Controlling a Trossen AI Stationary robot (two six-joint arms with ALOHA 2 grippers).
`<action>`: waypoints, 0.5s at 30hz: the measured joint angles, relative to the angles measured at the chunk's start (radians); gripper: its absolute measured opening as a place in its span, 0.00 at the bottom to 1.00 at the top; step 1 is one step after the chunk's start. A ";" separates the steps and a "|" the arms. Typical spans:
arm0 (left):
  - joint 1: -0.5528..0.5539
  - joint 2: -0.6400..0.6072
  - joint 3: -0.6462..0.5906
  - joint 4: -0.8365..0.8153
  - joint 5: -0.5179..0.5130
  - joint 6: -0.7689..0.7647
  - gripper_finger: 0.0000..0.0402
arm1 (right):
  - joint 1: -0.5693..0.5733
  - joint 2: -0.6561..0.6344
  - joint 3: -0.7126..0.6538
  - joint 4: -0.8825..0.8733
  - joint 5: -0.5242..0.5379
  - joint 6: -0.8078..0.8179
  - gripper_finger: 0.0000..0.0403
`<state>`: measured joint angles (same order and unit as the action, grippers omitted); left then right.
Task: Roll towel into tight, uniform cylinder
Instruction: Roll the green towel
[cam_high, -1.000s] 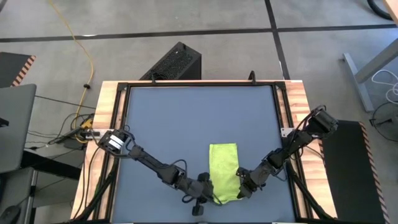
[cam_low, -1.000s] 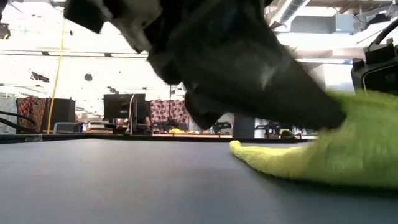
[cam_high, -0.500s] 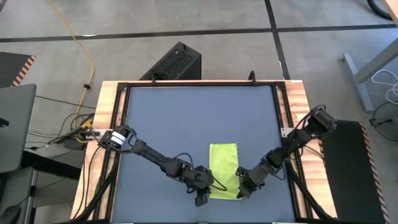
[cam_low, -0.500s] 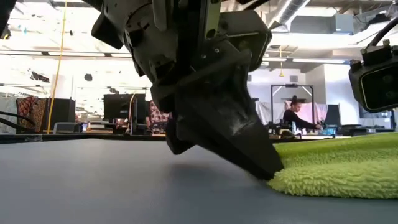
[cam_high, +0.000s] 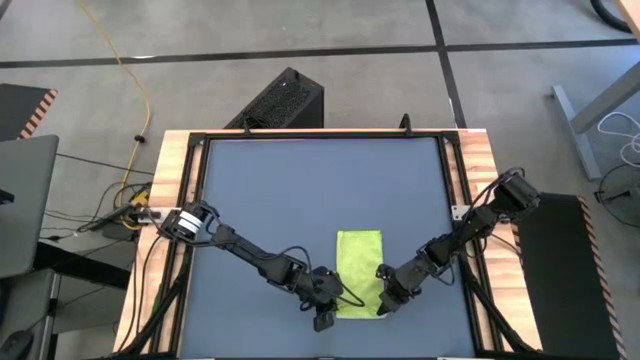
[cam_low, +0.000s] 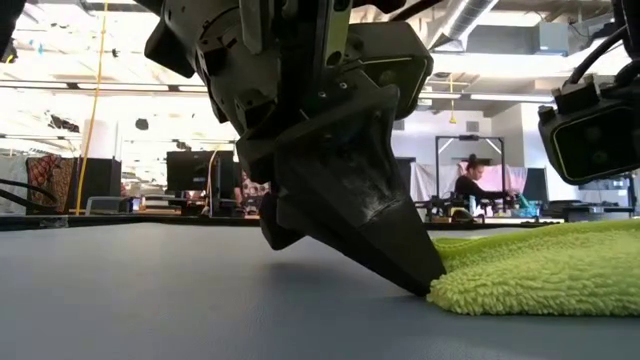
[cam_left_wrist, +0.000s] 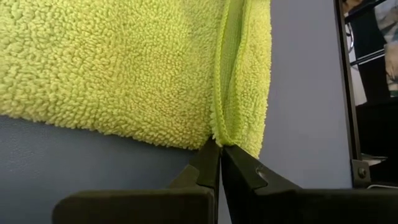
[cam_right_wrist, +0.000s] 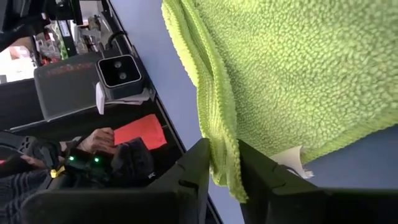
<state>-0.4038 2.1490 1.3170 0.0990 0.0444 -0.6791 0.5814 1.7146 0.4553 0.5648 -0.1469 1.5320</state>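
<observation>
The lime towel (cam_high: 359, 272) lies flat on the dark blue-grey mat (cam_high: 300, 190), a narrow strip running from far to near, folded in at least two layers along one long side (cam_left_wrist: 245, 68). My left gripper (cam_high: 333, 305) is shut, its tips at the towel's near left corner. My right gripper (cam_high: 383, 304) is at the near right corner, slightly open around the towel's edge. In the low view my left gripper (cam_low: 425, 283) points down to the mat at the towel's edge (cam_low: 450, 295). My left gripper's shut fingertips (cam_left_wrist: 211, 155) touch the towel's near left corner (cam_left_wrist: 217, 134) at the hem, slanting down to the mat. Whether any cloth lies between the tips, I cannot tell. The towel lies flat on the mat. My right gripper has the towel's folded side edge (cam_right_wrist: 219, 146) near its near right corner loosely between its two parted fingers (cam_right_wrist: 198, 163), more than one layer. The fingers come low along the mat from the near right. The rest of the towel lies on the mat.
A small white tag (cam_right_wrist: 290, 158) sticks out under the towel beside my right fingers. The mat has free room on the far side and to the left. Wooden table borders (cam_high: 172, 200) frame it. A person's hands with a device (cam_right_wrist: 93, 155) show beyond the table.
The towel's near end, raised and bulging toward the near edge a second ago, now lies flat on the mat and ends farther from that edge. My left gripper has moved from the near edge up to the towel's near left corner. My right gripper has shifted slightly left.
</observation>
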 joint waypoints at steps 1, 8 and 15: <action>0.000 0.000 0.000 0.000 0.000 -0.005 0.00 | 0.000 -0.003 0.000 -0.006 -0.002 0.005 0.24; 0.000 0.000 0.000 0.003 -0.003 -0.015 0.00 | -0.007 -0.098 -0.001 -0.206 0.026 0.012 0.24; 0.006 0.001 0.000 0.010 -0.003 -0.029 0.00 | -0.010 -0.199 -0.005 -0.407 0.056 -0.055 0.24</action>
<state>-0.3978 2.1498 1.3170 0.1089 0.0411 -0.7085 0.5716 1.5156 0.4500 0.1579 -0.0910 1.4773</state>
